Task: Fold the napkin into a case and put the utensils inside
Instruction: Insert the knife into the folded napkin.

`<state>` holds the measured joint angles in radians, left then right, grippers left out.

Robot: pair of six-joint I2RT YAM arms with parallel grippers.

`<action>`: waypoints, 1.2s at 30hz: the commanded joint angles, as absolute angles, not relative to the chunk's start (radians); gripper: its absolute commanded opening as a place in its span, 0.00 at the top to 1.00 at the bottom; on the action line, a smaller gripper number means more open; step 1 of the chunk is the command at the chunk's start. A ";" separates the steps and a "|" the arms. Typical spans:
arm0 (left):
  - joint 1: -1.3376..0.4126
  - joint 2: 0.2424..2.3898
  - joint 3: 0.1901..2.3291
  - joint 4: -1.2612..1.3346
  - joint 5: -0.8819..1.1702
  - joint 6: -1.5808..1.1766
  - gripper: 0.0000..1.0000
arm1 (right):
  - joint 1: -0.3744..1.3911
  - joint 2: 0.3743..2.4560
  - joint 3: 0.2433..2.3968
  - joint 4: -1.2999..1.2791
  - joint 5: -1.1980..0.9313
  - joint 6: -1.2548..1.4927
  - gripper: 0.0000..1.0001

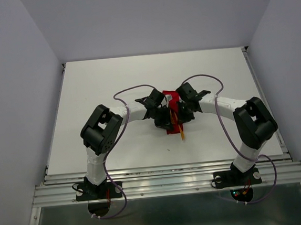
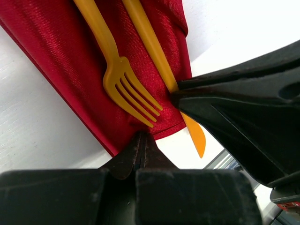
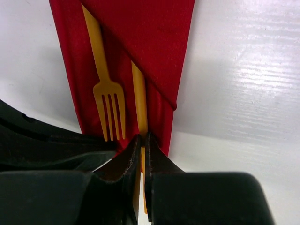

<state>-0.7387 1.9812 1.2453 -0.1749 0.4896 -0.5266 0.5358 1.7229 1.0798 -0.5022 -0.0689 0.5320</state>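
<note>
The napkin is folded into a narrow red case (image 1: 173,97) in the middle of the table. It shows in the left wrist view (image 2: 70,56) and the right wrist view (image 3: 154,37). An orange fork (image 2: 124,84) (image 3: 107,93) and an orange knife-like stick (image 2: 150,42) (image 3: 139,93) lie tucked under its diagonal flap, and the stick's end (image 1: 182,134) pokes out past the near edge. My right gripper (image 3: 143,138) (image 1: 181,115) is shut on the stick. My left gripper (image 2: 141,136) (image 1: 164,119) is shut, its tips at the case's near edge below the fork tines.
The two grippers sit close together over the case; the right one's fingers (image 2: 234,108) fill the right of the left wrist view. The white table (image 1: 111,84) is walled by grey panels, with a metal rail (image 1: 167,179) at its near edge.
</note>
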 commanded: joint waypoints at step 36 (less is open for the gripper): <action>-0.741 1.963 1.220 -0.179 0.489 -0.509 1.00 | 0.518 1.766 1.197 -0.419 0.060 0.514 0.67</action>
